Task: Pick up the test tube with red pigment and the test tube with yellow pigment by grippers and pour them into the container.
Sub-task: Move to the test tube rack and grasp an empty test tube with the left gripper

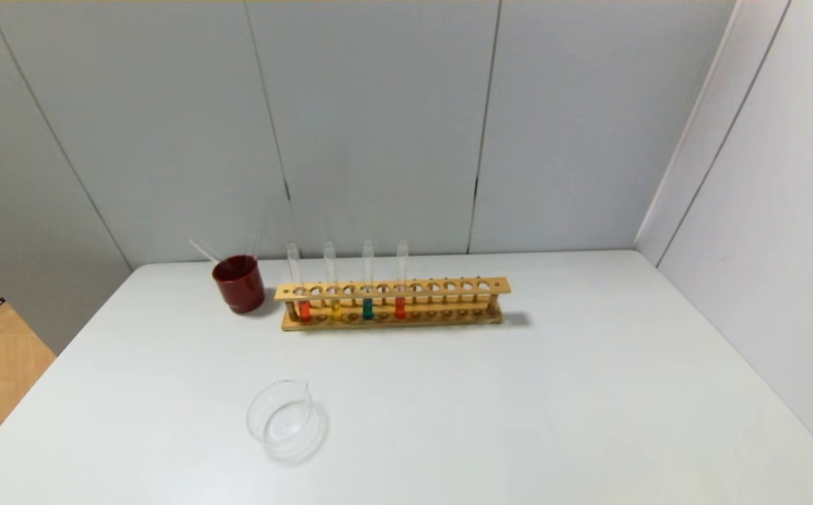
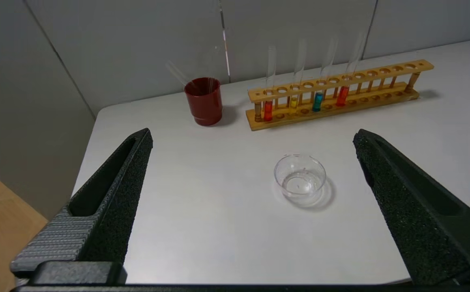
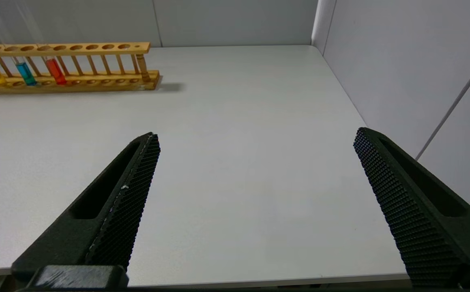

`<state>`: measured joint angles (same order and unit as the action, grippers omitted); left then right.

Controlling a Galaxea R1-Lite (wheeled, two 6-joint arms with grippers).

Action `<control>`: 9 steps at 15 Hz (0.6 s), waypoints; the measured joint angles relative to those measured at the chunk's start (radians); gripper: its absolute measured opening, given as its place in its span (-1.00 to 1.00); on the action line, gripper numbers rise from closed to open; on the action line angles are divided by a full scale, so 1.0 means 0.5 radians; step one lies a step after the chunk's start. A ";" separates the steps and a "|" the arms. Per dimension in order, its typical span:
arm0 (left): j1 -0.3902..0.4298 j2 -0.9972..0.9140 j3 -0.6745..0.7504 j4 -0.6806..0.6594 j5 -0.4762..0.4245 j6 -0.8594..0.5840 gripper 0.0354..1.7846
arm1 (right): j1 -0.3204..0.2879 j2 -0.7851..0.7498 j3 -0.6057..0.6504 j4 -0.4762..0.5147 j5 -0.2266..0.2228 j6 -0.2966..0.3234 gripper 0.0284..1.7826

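Observation:
A wooden rack (image 1: 392, 303) at the back of the table holds four upright tubes. From its left end stand an orange-red tube (image 1: 304, 308), the yellow tube (image 1: 336, 308), a teal-green tube (image 1: 367, 308) and a second orange-red tube (image 1: 400, 307). The clear glass container (image 1: 281, 419) stands empty in front of the rack, to the left. My left gripper (image 2: 254, 134) is open and empty at the near table edge, facing the container (image 2: 299, 178). My right gripper (image 3: 257, 134) is open and empty over bare table, with the rack (image 3: 68, 81) far off. Neither gripper shows in the head view.
A dark red cup (image 1: 239, 283) with clear rods in it stands just left of the rack. Grey wall panels stand behind the white table (image 1: 588, 393) and along its right side. The table's left edge drops to a wooden floor.

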<state>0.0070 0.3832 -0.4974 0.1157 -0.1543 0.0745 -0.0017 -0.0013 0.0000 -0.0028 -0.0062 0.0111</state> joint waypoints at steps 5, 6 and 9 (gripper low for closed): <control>-0.023 0.772 -0.257 -0.384 -0.061 -0.005 0.96 | 0.000 0.000 0.000 0.000 0.000 0.000 0.96; -0.035 0.914 -0.286 -0.480 -0.063 -0.007 0.96 | 0.000 0.000 0.000 0.000 0.001 0.000 0.96; -0.059 1.338 -0.354 -0.751 -0.066 -0.022 0.96 | 0.000 0.000 0.000 0.000 0.001 0.000 0.96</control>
<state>-0.0226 1.0521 -0.6745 -0.2598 -0.1870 0.0634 -0.0017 -0.0013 0.0000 -0.0028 -0.0057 0.0109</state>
